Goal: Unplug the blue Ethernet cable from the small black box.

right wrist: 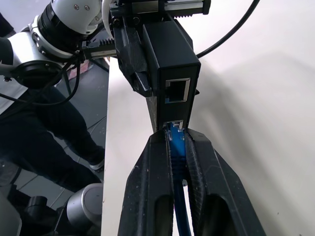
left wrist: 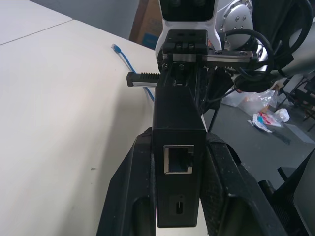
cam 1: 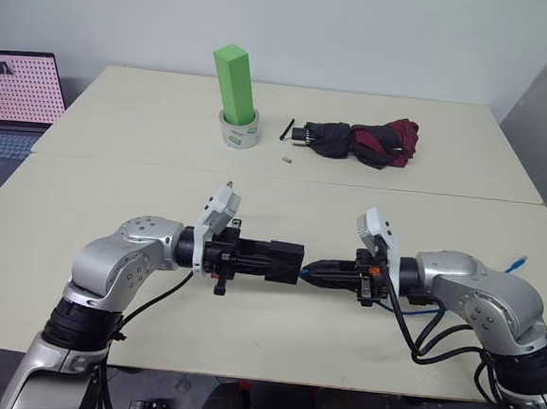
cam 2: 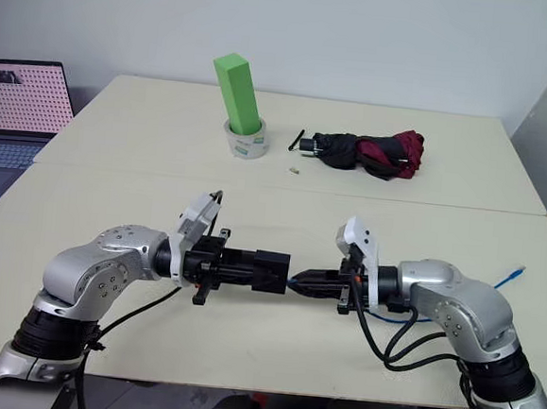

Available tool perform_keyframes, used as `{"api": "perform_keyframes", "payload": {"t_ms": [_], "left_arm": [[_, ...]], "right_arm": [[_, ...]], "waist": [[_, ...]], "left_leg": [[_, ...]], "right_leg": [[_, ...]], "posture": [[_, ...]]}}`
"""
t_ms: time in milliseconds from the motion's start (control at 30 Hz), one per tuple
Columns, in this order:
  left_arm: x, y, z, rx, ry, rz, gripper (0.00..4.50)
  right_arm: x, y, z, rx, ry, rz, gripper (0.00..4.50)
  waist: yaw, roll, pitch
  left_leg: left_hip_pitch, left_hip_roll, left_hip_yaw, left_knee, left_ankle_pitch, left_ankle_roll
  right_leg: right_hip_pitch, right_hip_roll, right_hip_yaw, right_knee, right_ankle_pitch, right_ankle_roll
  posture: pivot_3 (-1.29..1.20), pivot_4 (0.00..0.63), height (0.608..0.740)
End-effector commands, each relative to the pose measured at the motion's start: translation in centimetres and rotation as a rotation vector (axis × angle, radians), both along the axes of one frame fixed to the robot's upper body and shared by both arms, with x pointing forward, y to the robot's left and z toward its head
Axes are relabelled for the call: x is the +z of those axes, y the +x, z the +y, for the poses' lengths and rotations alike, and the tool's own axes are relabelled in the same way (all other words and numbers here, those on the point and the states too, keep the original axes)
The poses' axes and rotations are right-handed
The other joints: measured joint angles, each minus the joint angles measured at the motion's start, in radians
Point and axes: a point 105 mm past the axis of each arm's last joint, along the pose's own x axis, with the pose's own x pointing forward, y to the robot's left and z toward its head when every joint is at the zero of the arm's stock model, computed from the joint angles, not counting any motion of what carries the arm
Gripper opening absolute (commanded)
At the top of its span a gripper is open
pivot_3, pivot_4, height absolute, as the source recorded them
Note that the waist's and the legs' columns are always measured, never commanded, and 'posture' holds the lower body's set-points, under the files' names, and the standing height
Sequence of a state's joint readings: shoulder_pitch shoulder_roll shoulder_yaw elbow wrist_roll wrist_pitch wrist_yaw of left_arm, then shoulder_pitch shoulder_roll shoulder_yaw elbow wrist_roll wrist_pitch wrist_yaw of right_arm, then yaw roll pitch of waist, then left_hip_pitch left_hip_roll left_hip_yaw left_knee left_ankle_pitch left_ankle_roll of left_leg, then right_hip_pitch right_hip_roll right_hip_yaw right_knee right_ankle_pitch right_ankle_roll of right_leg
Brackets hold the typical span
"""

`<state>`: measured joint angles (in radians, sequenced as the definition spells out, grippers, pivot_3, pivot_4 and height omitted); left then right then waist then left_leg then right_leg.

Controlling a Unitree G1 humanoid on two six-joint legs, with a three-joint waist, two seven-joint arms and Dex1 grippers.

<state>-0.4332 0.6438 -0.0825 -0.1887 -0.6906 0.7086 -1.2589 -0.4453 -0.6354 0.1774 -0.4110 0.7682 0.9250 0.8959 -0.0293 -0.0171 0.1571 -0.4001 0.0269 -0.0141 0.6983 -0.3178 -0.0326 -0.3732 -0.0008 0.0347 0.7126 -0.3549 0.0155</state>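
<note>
From the left eye, my left gripper (cam 1: 283,260) clamped the box (cam 1: 284,260) above the table (cam 1: 84,199); my right gripper (cam 1: 308,271), at its 3 o'clock, was pinched on the cable (cam 1: 426,313), which trailed toward 3 o'clock to a loose plug near the table edge. At 12 o'clock stood a green block (cam 1: 235,84) in a tape roll (cam 1: 238,131), an umbrella (cam 1: 364,141) at 1 o'clock.

My left wrist view showed the box (left wrist: 178,162) between my fingers (left wrist: 133,191), one empty port facing the camera.

My right wrist view showed my fingers (right wrist: 155,191) squeezing the cable's plug (right wrist: 175,140), seated in the box's lower port.
</note>
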Motion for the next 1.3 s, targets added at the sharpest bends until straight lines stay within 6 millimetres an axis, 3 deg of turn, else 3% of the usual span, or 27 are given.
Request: {"api": "perform_keyframes", "payload": {"t_ms": [33,333,400,500,633,700,767,833,900,1067,1167,1300], "left_arm": [[0.2,-0.2,0.7,-0.011,0.037,-0.053,0.78],[0.1,0.6,1.7,0.029,0.064,-0.084,0.78],[-0.1,0.7,1.8,0.038,0.077,-0.096,0.78],[-0.4,1.4,2.0,0.094,0.093,-0.125,0.78],[-1.0,2.4,2.2,0.16,0.105,-0.161,0.78],[-1.2,3.0,2.0,0.194,0.107,-0.188,0.78],[-1.4,3.2,1.8,0.201,0.106,-0.201,0.78],[-1.5,3.1,1.5,0.198,0.1,-0.207,0.78],[-1.6,3.0,1.4,0.202,0.096,-0.21,0.78],[-1.8,3.9,1.8,0.308,0.079,-0.241,0.78],[-1.9,5.7,2.8,0.469,0.091,-0.313,0.78],[-1.6,8.7,5.4,0.749,0.096,-0.426,0.78]], "right_arm": [[0.4,0.5,-1.3,-0.014,-0.036,-0.031,0.09],[0.3,1.1,-2.9,-0.055,-0.076,-0.062,0.04],[0.3,2.1,-3.7,-0.118,-0.095,-0.108,0.04],[0.2,6.8,-7.1,-0.401,-0.157,-0.262,0.04],[-0.2,11.3,-11.6,-0.738,-0.222,-0.398,0.04],[-0.7,13.3,-13.9,-0.913,-0.253,-0.444,0.04],[-1.3,14.3,-14.8,-1.0,-0.252,-0.441,0.04],[-1.7,14.8,-15.0,-1.034,-0.245,-0.429,0.74],[-1.8,14.9,-14.9,-1.033,-0.232,-0.418,1.15],[-0.4,13.6,-14.6,-0.966,-0.196,-0.419,2.47],[0.5,11.7,-13.8,-0.836,-0.235,-0.481,3.11],[1.9,7.9,-10.2,-0.582,-0.149,-0.461,4.05]], "waist": [[0.0,0.0,0.0],[0.0,0.0,0.0],[0.0,0.0,0.0],[0.0,0.0,0.0],[0.001,0.0,0.0],[-0.001,0.0,0.0],[-0.002,0.0,0.0],[-0.003,0.001,0.0],[-0.003,0.001,0.0],[-0.002,0.001,0.001],[0.002,0.001,0.001],[0.003,0.001,0.001]], "left_leg": [[0.0,0.0,0.0,0.0,0.0,0.0],[0.0,0.0,0.0,0.0,-0.002,0.003],[0.0,0.0,0.0,0.0,-0.002,0.003],[0.0,0.0,0.0,0.0,-0.002,0.003],[0.0,-0.001,0.001,0.0,-0.001,0.002],[0.0,0.0,0.001,0.0,0.0,0.0],[0.0,0.0,0.004,0.0,0.0,0.0],[0.0,0.001,0.004,-0.001,0.0,0.0],[0.0,0.001,0.005,-0.001,0.0,0.0],[-0.001,0.001,0.006,-0.001,0.0,0.0],[-0.001,0.001,0.005,-0.001,0.0,0.0],[0.0,0.001,0.005,-0.001,0.0,0.0]], "right_leg": [[0.0,0.0,0.0,0.0,0.0,0.0],[0.0,0.0,0.0,0.0,0.0,0.0],[0.0,0.0,0.0,0.0,0.0,0.0],[0.0,0.0,0.0,0.0,0.0,0.0],[0.0,0.0,0.001,0.0,0.0,0.0],[0.0,0.0,0.001,0.0,0.0,0.0],[-0.002,0.0,0.002,0.002,0.0,0.0],[-0.003,0.0,0.002,0.002,0.0,0.0],[-0.003,0.0,0.003,0.002,0.0,0.0],[-0.004,0.0,0.004,0.001,0.0,0.0],[-0.003,0.0,0.004,0.001,0.0,0.0],[-0.003,0.0,0.004,0.001,0.0,0.0]], "posture": [[0.0,0.15,0.74],[0.0,0.15,0.74],[0.0,0.15,0.74],[0.0,0.15,0.74],[0.0,0.15,0.74],[0.0,0.15,0.74],[0.0,0.15,0.74],[0.0,0.15,0.74],[0.0,0.15,0.74],[0.0,0.15,0.74],[0.0,0.15,0.74],[0.0,0.15,0.74]]}}
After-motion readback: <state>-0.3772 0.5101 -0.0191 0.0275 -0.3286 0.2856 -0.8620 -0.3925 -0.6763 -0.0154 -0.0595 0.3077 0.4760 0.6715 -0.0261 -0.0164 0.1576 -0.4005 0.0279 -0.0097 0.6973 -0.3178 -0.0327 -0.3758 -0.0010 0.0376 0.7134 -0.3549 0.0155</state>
